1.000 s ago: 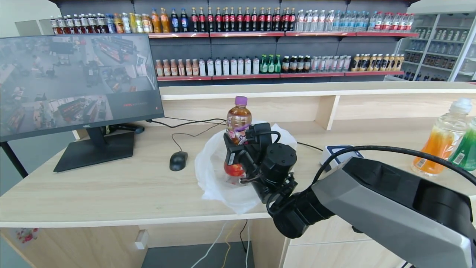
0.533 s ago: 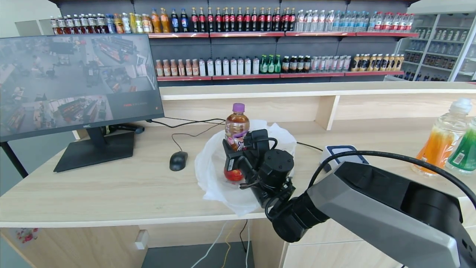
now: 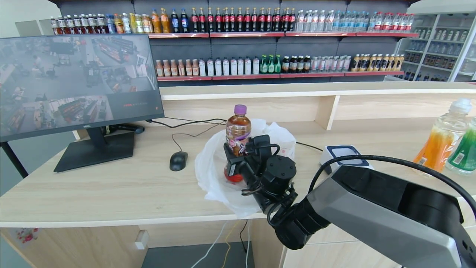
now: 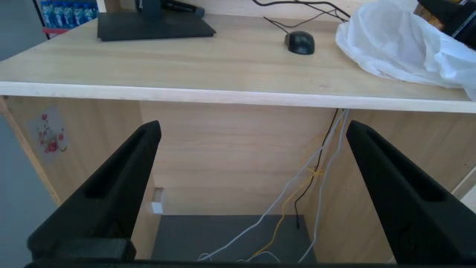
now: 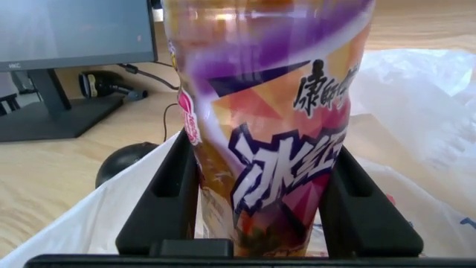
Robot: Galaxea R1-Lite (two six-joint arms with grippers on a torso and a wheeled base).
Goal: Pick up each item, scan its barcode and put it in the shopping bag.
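A tea bottle (image 3: pixel 238 130) with a purple cap and a purple label stands upright, its lower end inside the open white shopping bag (image 3: pixel 214 178) at the middle of the counter. My right gripper (image 3: pixel 240 156) is shut on the bottle's lower half. Up close, the bottle (image 5: pixel 275 126) sits between the black fingers (image 5: pixel 169 186), with the bag (image 5: pixel 416 97) beneath and behind it. My left gripper (image 4: pixel 253 201) hangs open with nothing in it below the counter's front edge, facing the cabinet. The bag (image 4: pixel 405 37) lies above it on the counter.
A barcode scanner (image 3: pixel 342 153) sits right of the bag. An orange bottle (image 3: pixel 438 141) and a green bottle (image 3: pixel 464 152) stand at the far right. A mouse (image 3: pixel 178 160) and a monitor (image 3: pixel 74 85) are to the left, with cables behind the bag.
My right gripper has lowered the tea bottle a little, deeper into the bag. The left arm has not moved.
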